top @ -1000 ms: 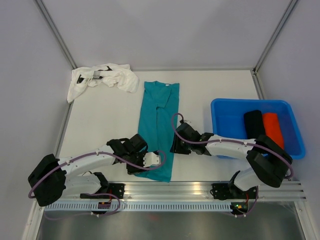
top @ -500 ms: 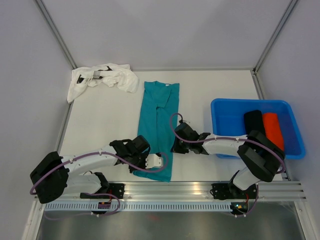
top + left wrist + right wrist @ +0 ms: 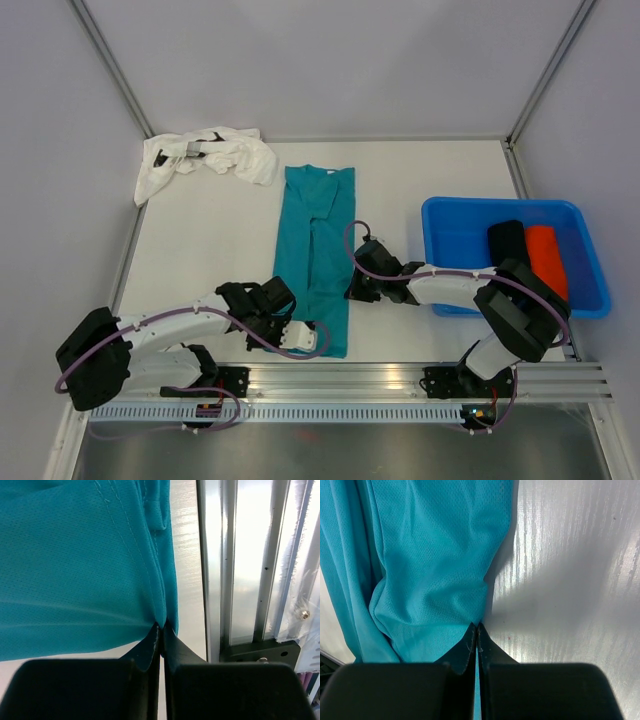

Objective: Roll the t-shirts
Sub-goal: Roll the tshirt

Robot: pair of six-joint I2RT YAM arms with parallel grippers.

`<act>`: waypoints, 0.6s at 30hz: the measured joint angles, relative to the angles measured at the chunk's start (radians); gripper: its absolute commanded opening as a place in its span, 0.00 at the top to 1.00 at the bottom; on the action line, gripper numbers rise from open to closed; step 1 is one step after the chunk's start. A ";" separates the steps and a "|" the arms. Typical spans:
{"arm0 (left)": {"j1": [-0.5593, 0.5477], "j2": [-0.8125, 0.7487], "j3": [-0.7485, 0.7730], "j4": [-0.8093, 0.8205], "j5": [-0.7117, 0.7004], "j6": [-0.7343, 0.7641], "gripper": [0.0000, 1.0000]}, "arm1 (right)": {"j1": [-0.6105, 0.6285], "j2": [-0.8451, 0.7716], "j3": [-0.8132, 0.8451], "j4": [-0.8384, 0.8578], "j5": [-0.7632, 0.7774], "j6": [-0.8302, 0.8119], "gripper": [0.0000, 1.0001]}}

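The teal shirt (image 3: 315, 245) lies folded into a long strip down the middle of the table (image 3: 210, 250), collar toward the far edge and hem at the near edge. The left gripper (image 3: 306, 338) is clamped tight on the hem near its left corner. The right gripper (image 3: 352, 288) is likewise pinched onto the strip's right edge, slightly farther in. Each grip appears to take only a thin bite of cloth, so a quick pull may let the fabric slip free. The two grips are staggered, so uneven travel may skew the roll. The hem lies just beside the rail (image 3: 400, 375) and may snag there.
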 measured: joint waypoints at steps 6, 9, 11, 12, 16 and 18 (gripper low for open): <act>-0.012 0.019 0.008 -0.008 0.039 0.007 0.85 | 0.000 0.000 0.000 0.000 -0.011 -0.011 0.85; -0.020 0.019 0.008 -0.018 0.051 0.016 0.58 | -0.001 -0.003 0.002 -0.003 -0.023 -0.026 0.67; -0.023 0.019 0.008 -0.031 0.055 0.015 0.55 | -0.002 -0.010 0.009 -0.014 -0.032 -0.046 0.61; -0.023 0.019 0.008 -0.040 0.056 0.015 0.55 | -0.002 -0.014 0.014 -0.031 -0.033 -0.056 0.60; -0.023 0.016 0.059 -0.105 0.091 0.015 0.56 | -0.002 -0.068 0.034 -0.138 -0.024 -0.106 0.57; -0.013 0.010 0.118 -0.142 0.135 0.013 0.56 | -0.002 -0.127 0.053 -0.204 -0.007 -0.128 0.61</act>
